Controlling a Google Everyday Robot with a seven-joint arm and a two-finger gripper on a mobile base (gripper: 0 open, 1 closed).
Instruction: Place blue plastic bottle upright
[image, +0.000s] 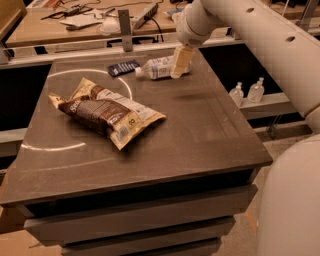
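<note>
The blue plastic bottle (156, 69) lies on its side at the far edge of the dark table (200, 130), white cap pointing left, label facing up. My gripper (180, 65) hangs from the white arm and points down at the bottle's right, bottom end, where it overlaps the bottle; whether it touches it cannot be told.
A flat dark-blue packet (123, 67) lies just left of the bottle's cap. A brown chip bag (105, 111) lies on the table's left half. Two tiny pump bottles (236, 93) stand on a ledge to the right. A metal post (125, 30) and a cluttered bench stand behind.
</note>
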